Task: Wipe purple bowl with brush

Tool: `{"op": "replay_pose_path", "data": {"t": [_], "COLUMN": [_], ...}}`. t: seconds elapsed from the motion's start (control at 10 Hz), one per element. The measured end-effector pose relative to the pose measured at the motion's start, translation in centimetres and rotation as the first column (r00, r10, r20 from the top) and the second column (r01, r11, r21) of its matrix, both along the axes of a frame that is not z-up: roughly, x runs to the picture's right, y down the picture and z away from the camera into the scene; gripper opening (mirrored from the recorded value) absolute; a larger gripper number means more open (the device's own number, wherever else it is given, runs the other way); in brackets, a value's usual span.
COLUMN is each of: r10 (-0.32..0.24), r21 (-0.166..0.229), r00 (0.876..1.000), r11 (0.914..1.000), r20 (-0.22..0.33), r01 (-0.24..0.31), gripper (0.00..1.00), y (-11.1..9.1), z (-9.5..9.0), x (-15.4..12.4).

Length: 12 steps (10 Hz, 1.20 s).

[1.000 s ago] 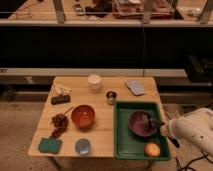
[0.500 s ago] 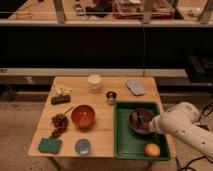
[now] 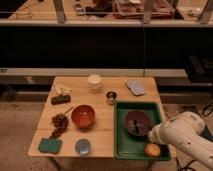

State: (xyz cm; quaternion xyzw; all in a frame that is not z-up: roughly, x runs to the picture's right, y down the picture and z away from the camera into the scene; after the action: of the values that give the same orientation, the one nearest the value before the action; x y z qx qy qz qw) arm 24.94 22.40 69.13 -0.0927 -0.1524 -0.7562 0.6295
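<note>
The purple bowl [image 3: 135,121] is dull maroon with a darker inside and sits in the green tray [image 3: 124,144] at the table's right side. My gripper [image 3: 150,131] comes in from the right on the white arm [image 3: 182,136] and is at the bowl's front right rim, partly covering it. A thin dark streak that may be the brush [image 3: 143,126] lies inside the bowl at the gripper's tip. I cannot tell whether the gripper holds it.
An orange fruit [image 3: 152,149] lies in the tray's front corner. On the table are an orange-red bowl [image 3: 83,116], a black block [image 3: 60,99], a dark cluster [image 3: 59,122], a green sponge [image 3: 49,145], a grey disc [image 3: 83,146], a white cup [image 3: 94,81], a small metal cup [image 3: 111,96] and a grey cloth [image 3: 135,87].
The white arm has moved only a little over the tray, and its gripper end is still at the purple bowl's right rim. The bowl has shifted a little to the left.
</note>
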Motion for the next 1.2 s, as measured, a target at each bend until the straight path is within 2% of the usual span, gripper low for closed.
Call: {"op": "replay_pose_path", "data": {"t": [0.3, 0.6, 0.9, 1.2], "r10": [0.027, 0.055, 0.051, 0.014], "r21": [0.014, 0.042, 0.048, 0.022], "r00": [0.998, 0.991, 0.992, 0.998], "r11": [0.9996, 0.9979, 0.9978, 0.9997], "r20": [-0.064, -0.124, -0.113, -0.063], "r01": [-0.027, -0.05, -0.046, -0.012], "gripper": [0.0, 0.0, 0.0, 0.0], "y": [-0.6, -3.3, -4.4, -2.9], "z": [-0.1, 1.7, 3.0, 3.1], "x": [4.5, 5.9, 3.4, 0.0]}}
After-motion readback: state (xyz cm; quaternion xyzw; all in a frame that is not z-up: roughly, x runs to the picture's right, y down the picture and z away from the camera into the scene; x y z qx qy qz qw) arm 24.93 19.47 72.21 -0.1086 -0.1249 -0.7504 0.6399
